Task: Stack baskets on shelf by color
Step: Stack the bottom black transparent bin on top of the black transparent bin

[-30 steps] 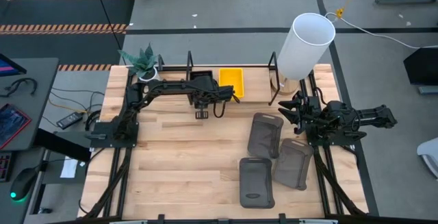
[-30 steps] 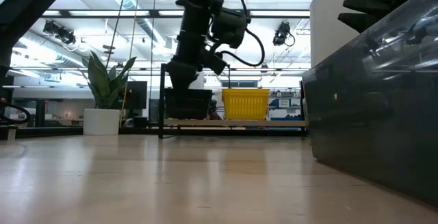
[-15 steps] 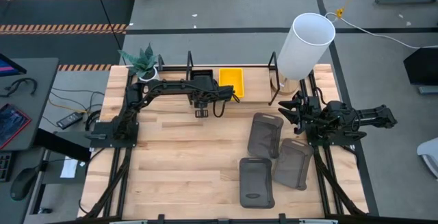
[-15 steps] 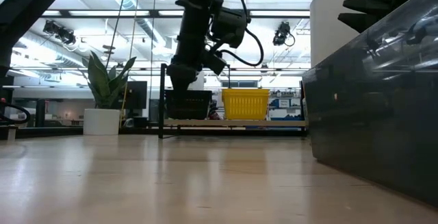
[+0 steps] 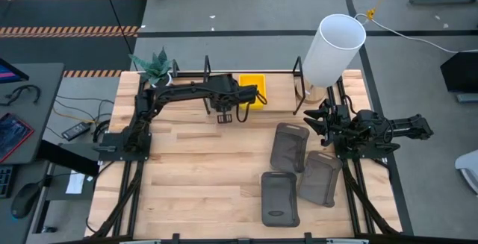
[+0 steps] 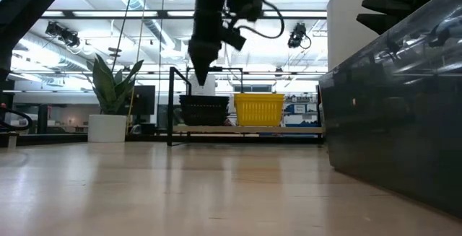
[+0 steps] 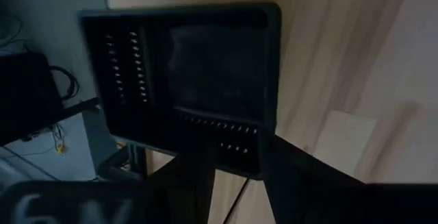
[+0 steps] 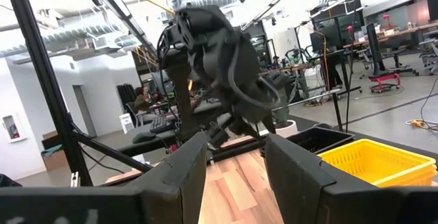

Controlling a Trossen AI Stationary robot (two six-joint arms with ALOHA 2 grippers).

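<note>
A small black slatted basket (image 6: 204, 110) sits by its bottom on the low black rod shelf (image 6: 245, 129) at the table's far edge, next to a bright yellow basket (image 6: 258, 109). From above the yellow basket (image 5: 252, 89) is plain; the black one is mostly hidden under my left arm. My left gripper (image 6: 199, 77) hangs open just above the black basket (image 7: 185, 80), touching nothing. Three larger dark grey baskets (image 5: 290, 145) (image 5: 321, 177) (image 5: 279, 198) lie flat on the table's right half. My right gripper (image 8: 236, 176) waits open at the right edge.
A tall white cylinder (image 5: 332, 48) stands at the shelf's right end and a potted plant (image 5: 154, 69) at the far left corner. One grey basket (image 6: 393, 120) looms close in the low view. Bare wood (image 5: 194, 169) stretches across the table's left and near parts.
My left gripper has risen straight up from the black basket on the shelf and now hangs clear above it. The black basket has stayed on the shelf beside the yellow one. The right arm has kept still.
</note>
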